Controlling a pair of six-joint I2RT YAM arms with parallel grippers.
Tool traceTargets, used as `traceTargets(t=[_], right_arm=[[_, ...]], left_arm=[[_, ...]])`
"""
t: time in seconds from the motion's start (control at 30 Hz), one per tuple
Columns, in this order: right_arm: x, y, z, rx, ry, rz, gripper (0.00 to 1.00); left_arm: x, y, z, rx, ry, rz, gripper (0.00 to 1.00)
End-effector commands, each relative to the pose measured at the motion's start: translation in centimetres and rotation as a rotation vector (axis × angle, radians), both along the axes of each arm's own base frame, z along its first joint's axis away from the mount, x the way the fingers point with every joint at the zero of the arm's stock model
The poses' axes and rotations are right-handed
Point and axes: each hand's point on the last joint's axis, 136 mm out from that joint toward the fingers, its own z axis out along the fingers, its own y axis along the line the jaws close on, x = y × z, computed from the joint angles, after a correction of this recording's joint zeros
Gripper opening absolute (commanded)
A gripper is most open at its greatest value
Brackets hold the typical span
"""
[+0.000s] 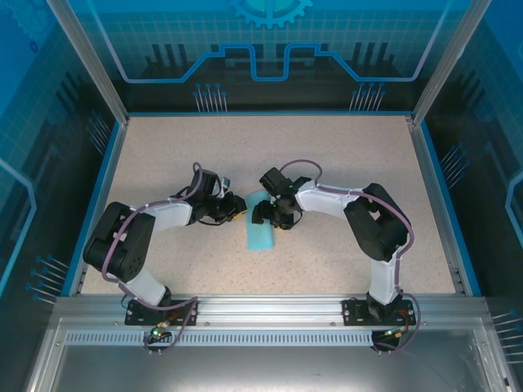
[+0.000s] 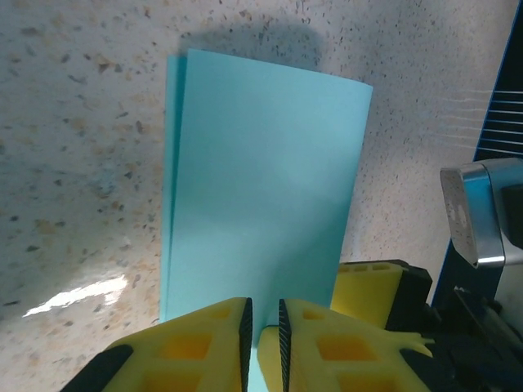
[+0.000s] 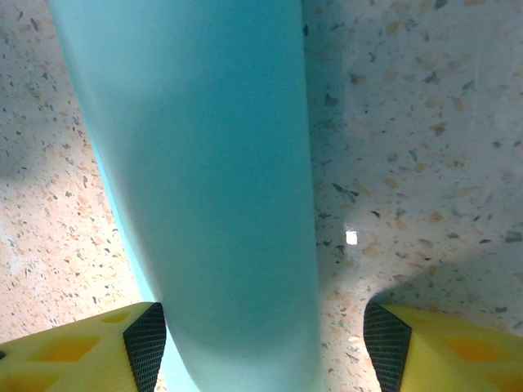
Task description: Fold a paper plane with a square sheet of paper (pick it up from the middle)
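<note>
The square sheet of paper [image 1: 261, 234] lies folded over into a long cyan strip on the speckled table between both arms. In the left wrist view the paper [image 2: 261, 171] shows two layers, the lower one peeking out along the left edge. My left gripper [image 2: 263, 327] sits near its middle, jaws only a narrow slit apart with cyan paper showing in the slit. My right gripper [image 3: 265, 347] stands open wide, and the paper's bulging upper layer [image 3: 212, 180] runs between its pads, close to the left pad [image 3: 145, 341]. One yellow right finger [image 2: 372, 286] shows beside the left jaws.
The tabletop [image 1: 351, 155] is bordered by blue rails and dark, blue-patterned walls. Both grippers [image 1: 243, 209] [image 1: 268, 214] meet near the strip's middle, very close together. Bare table lies to the right of the paper [image 3: 409, 163].
</note>
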Motion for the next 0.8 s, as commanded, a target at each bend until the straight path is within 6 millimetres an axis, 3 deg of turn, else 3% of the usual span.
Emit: traceTargets(t=[0.0, 0.47, 0.77], right_arm=[[-1.2, -0.8, -2.6, -0.076, 0.051, 0.011, 0.7], [-1.0, 0.0, -1.9, -0.033, 0.032, 0.039, 0.7], [0.6, 0.8, 2.1, 0.081, -0.056, 0.076, 0.75]], left_arm=[[0.7, -1.7, 1.0, -0.054, -0.016, -0.034, 0.2], [0.1, -1.4, -3.4, 0.003, 0.081, -0.01, 0.16], [-0.5, -0.9, -4.2, 0.03, 0.095, -0.005, 0.16]])
